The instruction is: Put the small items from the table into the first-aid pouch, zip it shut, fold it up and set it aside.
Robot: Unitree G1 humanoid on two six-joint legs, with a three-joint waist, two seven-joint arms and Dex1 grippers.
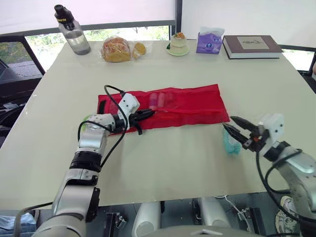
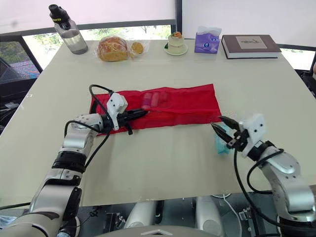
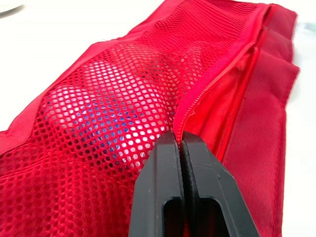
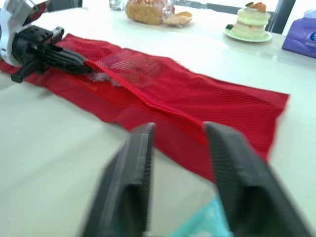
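The red first-aid pouch [image 1: 187, 104] lies unfolded flat across the middle of the table, with small items showing through its mesh pocket [image 3: 103, 113]. My left gripper [image 1: 148, 114] is at the pouch's left part, shut on the zipper edge of that pocket [image 3: 183, 111], which gapes a little beside it. A small teal packet [image 1: 230, 143] lies on the table just off the pouch's right end. My right gripper [image 1: 229, 124] hovers open right over that packet [image 4: 207, 223], fingers pointing toward the pouch, nothing between them.
Along the far edge stand a water bottle [image 1: 72, 30], a bagged bread loaf [image 1: 117, 48], a small cake on a saucer [image 1: 178, 43], a purple tissue pack [image 1: 209, 40] and a brown book [image 1: 253, 46]. A black chair [image 1: 15, 64] is at the left.
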